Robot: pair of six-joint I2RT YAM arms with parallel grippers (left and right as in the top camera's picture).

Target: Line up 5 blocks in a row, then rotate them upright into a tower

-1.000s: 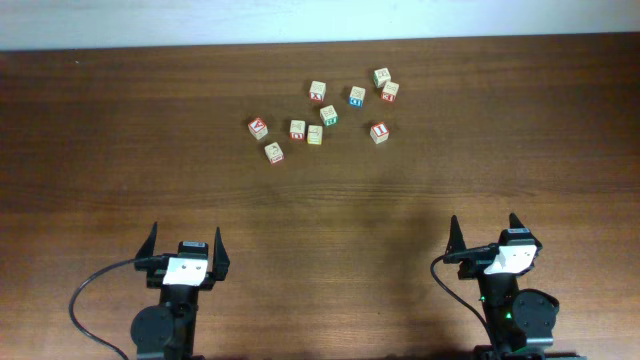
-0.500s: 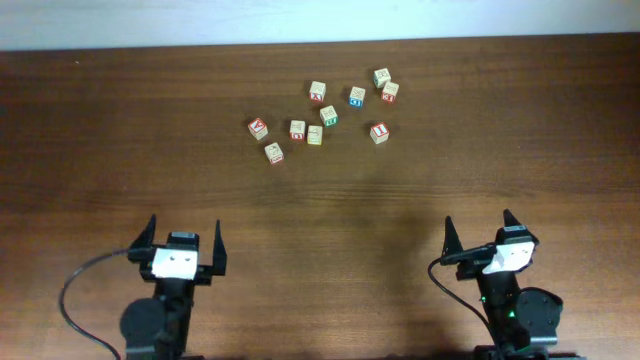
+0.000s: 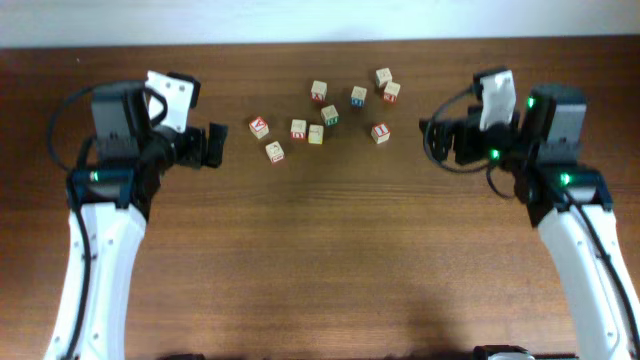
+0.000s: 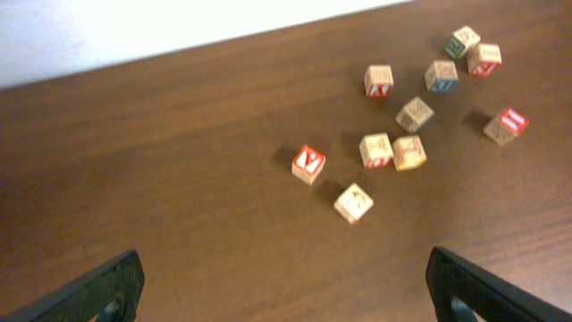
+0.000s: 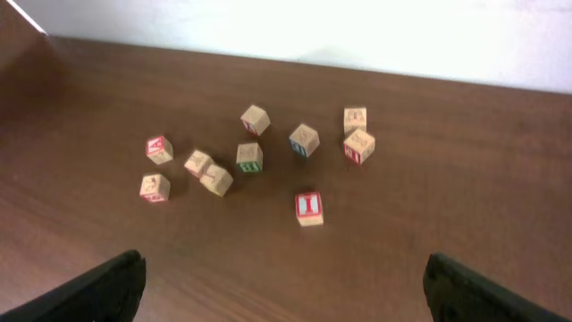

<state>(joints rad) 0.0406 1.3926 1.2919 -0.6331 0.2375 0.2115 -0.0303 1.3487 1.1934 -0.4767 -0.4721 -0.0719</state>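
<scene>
On the brown table (image 3: 320,250), ten small lettered blocks (image 3: 329,115), loosely clustered.

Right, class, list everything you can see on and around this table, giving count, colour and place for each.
red-topped alphabet blocks: two, pale wood; cluster's left end and near-right corner.
blue-lettered alphabet block: one, pale wood; cluster's far side.
other alphabet blocks: seven, pale wood, red, green or yellow print; spread through the cluster.
table: one, dark brown; under everything.
backdrop: one, white; beyond the far edge.
arms: two, white and black; either side.
left claw: one, black, open; left of the blocks.
right claw: one, black, open; right of the blocks.
</scene>
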